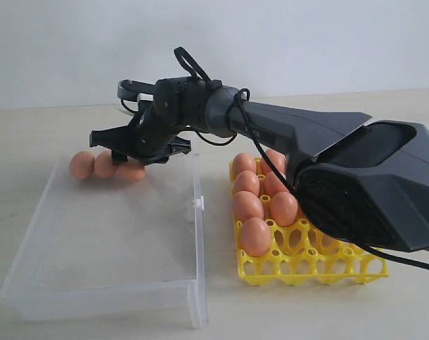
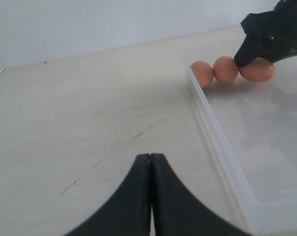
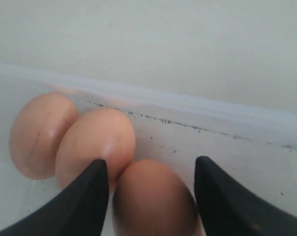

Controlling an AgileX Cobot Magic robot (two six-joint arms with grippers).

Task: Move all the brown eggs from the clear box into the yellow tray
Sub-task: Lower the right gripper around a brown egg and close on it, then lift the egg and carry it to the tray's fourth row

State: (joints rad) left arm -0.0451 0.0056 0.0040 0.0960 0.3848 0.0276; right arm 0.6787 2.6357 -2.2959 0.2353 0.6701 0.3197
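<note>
Jaws on your right gripper stand wide apart, straddling the nearest brown egg but not closed on it. That egg and two more lie touching in a row at the far left corner of the clear box, as the exterior view shows. Jaws on your left gripper are pressed together, holding nothing, above the table beside the box wall. At least seven brown eggs sit in the yellow tray; the arm hides part of it.
</note>
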